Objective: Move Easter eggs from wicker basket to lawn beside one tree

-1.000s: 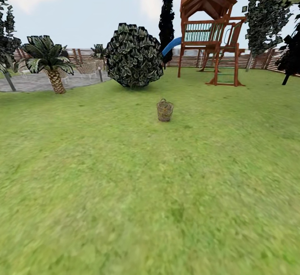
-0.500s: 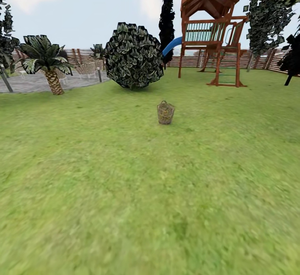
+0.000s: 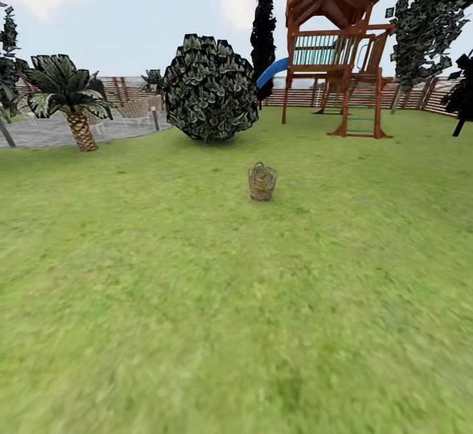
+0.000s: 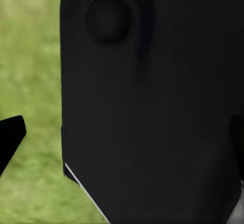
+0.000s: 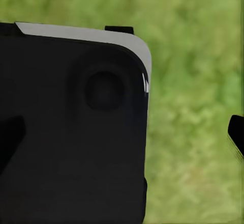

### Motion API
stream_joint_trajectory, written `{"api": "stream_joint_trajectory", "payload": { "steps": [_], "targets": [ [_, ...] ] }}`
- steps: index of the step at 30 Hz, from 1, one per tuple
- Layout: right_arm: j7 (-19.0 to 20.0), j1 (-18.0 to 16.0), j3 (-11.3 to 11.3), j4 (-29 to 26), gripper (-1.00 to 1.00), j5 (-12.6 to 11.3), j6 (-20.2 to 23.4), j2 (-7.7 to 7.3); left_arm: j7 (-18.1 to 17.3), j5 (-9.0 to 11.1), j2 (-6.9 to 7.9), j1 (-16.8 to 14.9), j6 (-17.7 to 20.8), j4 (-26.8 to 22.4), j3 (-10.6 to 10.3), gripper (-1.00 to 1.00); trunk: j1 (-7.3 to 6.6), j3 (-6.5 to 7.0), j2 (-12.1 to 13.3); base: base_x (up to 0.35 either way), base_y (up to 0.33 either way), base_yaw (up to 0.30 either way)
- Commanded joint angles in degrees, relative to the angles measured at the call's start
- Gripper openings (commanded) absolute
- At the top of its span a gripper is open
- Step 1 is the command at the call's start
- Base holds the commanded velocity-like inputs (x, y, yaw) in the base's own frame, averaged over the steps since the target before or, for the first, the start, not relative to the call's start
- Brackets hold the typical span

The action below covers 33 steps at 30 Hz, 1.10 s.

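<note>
One small round brown woven-twig wicker basket [image 3: 262,183] stands upright on the wide green lawn with yellowish patches [image 3: 197,302], a little above the middle of the head view and well apart from everything else. Its contents are too small to make out, so the eggs cannot be seen. From the basket, a big round dark-green leafy shrub [image 3: 210,87] sits at about eleven o'clock, farther back on the grass. At one o'clock rises a reddish-brown wooden play tower with a pitched roof [image 3: 335,52], a blue slide [image 3: 271,72] slanting off its left side. Behind the slide stands a dark, near-black conical tree [image 3: 263,33]. At two o'clock, near the brown horizontal-slat wooden fence [image 3: 368,95], a tree with a pale trunk and green-and-white leaves [image 3: 424,20] reaches to the top edge. At ten o'clock a short palm with a scaly trunk [image 3: 67,95] grows beside grey paving [image 3: 39,130].

In the left wrist view a large black robot body panel [image 4: 152,107] covers the blurred grass, with a dark finger tip [image 4: 10,137] at the edge. In the right wrist view a black panel with a pale top edge [image 5: 71,132] does likewise. Whether either gripper is released or clenched cannot be told.
</note>
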Motion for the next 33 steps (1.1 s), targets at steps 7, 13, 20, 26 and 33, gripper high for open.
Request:
{"api": "stream_joint_trajectory", "payload": {
  "steps": [7, 13, 20, 26, 33],
  "targets": [
    [0.0, 0.0, 0.1, 0.1, 1.00, 0.1, -0.2, -0.01, 0.0, 0.1, -0.03, 0.0, -0.1, -0.1, 0.3, 1.00, 0.04, -0.04, 0.0, 0.342, 0.000, 0.000],
    [0.0, 0.0, 0.1, 0.1, 1.00, 0.0, -0.2, -0.01, 0.0, 0.1, -0.03, 0.0, -0.1, -0.1, 0.4, 1.00, 0.04, -0.04, 0.0, 0.342, 0.000, 0.000],
    [0.0, 0.0, 0.1, 0.1, 1.00, 0.1, -0.2, -0.01, 0.0, 0.1, -0.03, 0.0, -0.1, -0.1, 0.4, 1.00, 0.04, -0.04, 0.0, 0.342, 0.000, 0.000],
    [0.0, 0.0, 0.1, 0.1, 1.00, 0.0, -0.2, -0.01, 0.0, 0.1, -0.03, 0.0, -0.1, -0.1, 0.4, 1.00, 0.04, -0.04, 0.0, 0.342, 0.000, 0.000],
    [0.0, 0.0, 0.1, 0.1, 1.00, 0.0, -0.2, -0.01, 0.0, 0.1, -0.03, 0.0, -0.1, -0.1, 0.4, 1.00, 0.04, -0.04, 0.0, 0.342, 0.000, 0.000]
  ]
}}
